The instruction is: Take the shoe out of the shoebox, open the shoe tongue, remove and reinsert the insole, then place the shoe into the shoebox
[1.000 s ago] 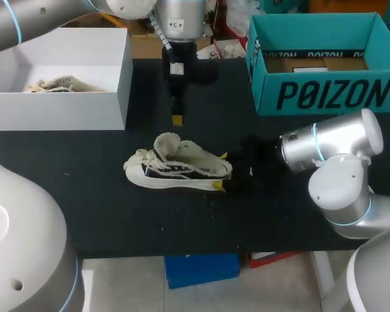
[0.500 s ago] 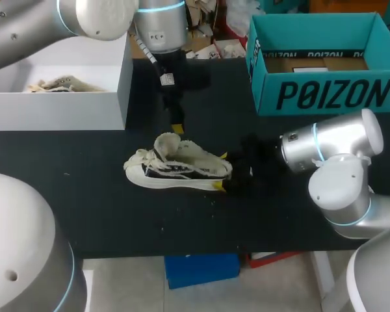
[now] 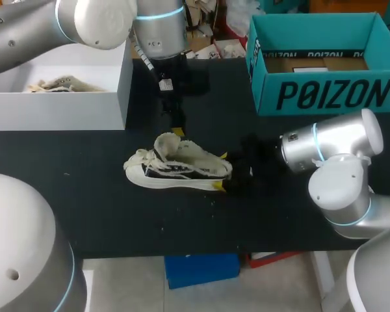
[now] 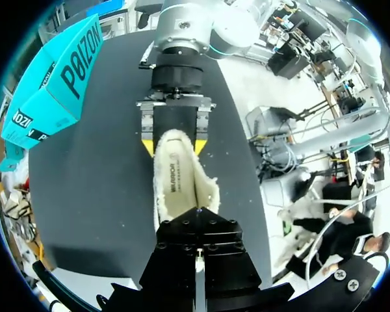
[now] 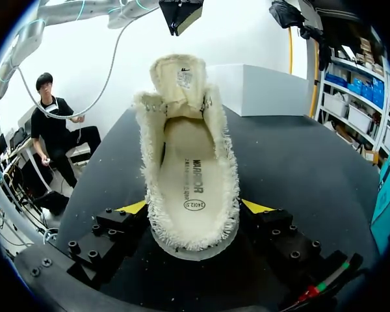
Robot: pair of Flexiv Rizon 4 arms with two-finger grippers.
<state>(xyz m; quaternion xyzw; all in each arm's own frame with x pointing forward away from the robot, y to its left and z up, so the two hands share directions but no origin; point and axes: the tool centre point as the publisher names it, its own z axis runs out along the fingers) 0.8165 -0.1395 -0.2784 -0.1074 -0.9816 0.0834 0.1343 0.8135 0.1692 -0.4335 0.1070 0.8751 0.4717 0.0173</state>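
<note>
A cream sneaker (image 3: pixel 175 166) with frayed edges lies on its sole in the middle of the black table (image 3: pixel 104 214). My right gripper (image 3: pixel 221 171) is shut on its heel, one yellow tip on each side, as the right wrist view (image 5: pixel 195 207) shows. The tongue (image 5: pixel 181 78) stands up and the insole (image 5: pixel 192 188) lies flat inside. My left gripper (image 3: pixel 177 132) hangs shut and empty just above the tongue. Its own view looks down into the shoe (image 4: pixel 179 182), with the right gripper (image 4: pixel 174 144) beyond the heel.
A white shoebox (image 3: pixel 84 104) stands at the back left with the other cream sneaker (image 3: pixel 62 84) inside. A teal box (image 3: pixel 325 91) stands at the back right. Bare table lies in front of the shoe.
My left gripper has come down and toward the shoe, ending close above the tongue. The shoe and the right arm have not moved.
</note>
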